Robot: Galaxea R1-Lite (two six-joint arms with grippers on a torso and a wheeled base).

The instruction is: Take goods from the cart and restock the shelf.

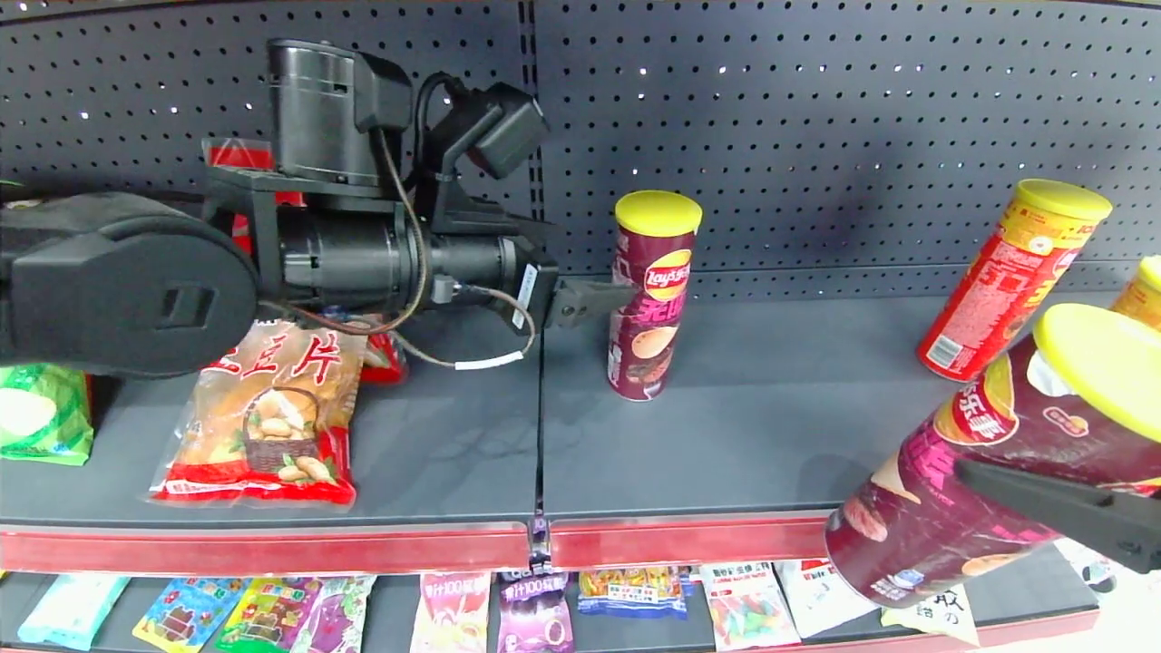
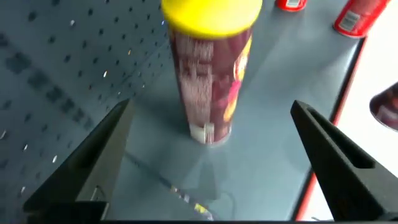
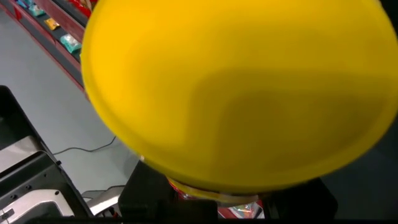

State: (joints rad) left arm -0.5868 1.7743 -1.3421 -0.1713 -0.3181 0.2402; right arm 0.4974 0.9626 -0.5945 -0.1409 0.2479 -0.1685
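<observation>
Out past my left arm lay a green bag (image 1: 41, 413), cut off by the frame edge. Beside it was a clear snack bag (image 1: 263, 408) printed with potatoes in a basket, its top hidden under my arm. My left hand (image 1: 606, 297) was level over the shelf (image 1: 771, 408), its fingers (image 2: 93, 168) spread wide apart and gripping nothing. Just past their tips, in line with the gap, stood the upright tube (image 1: 653, 299). It was maroon with a yellow lid and had crisps pictured on its side. One fingertip overlapped its side, and I could not tell whether it touched.

Well apart from that hand, a red tube (image 1: 1007, 281) with a yellow lid stood upright on the shelf. Just beside it showed a sliver of another yellow-lidded tube (image 1: 1145, 290), cut off by the frame edge.

My right hand (image 1: 980, 476) was clamped on the held tube (image 1: 961, 462), also maroon, tilted with its base out over the shelf's red front edge. One dark finger lay across its side and the other was hidden behind it. Its yellow lid (image 3: 236, 93) sat close before my wrist, hiding the fingers.
</observation>
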